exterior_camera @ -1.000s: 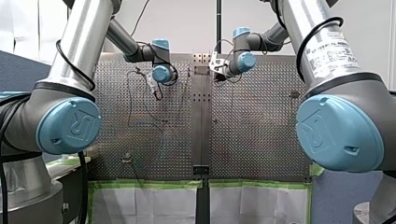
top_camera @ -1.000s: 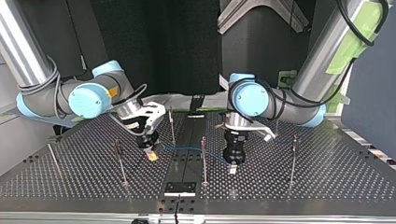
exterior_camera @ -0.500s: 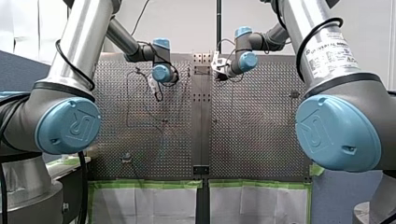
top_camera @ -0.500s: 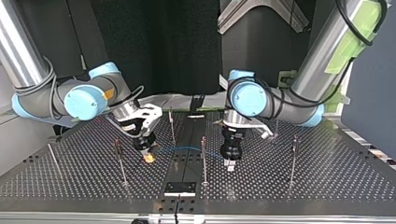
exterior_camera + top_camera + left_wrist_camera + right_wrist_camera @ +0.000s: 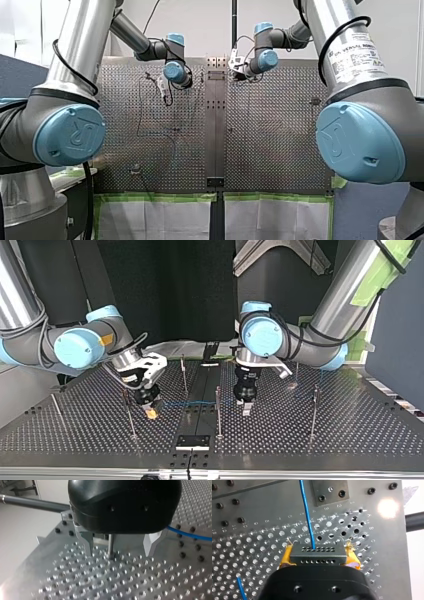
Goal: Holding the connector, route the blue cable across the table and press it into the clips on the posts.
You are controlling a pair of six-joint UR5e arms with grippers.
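Yellow pads of my right gripper clamp the connector, covering its ends; blue cable exits view. My left gripper gapes, a post seen between.

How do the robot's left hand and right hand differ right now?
My right hand is shut on the grey connector of the blue cable; my left hand is open, holding nothing. The right hand has yellow pads; the left hand has metal fingers. Both have black bodies and hang over the perforated table.
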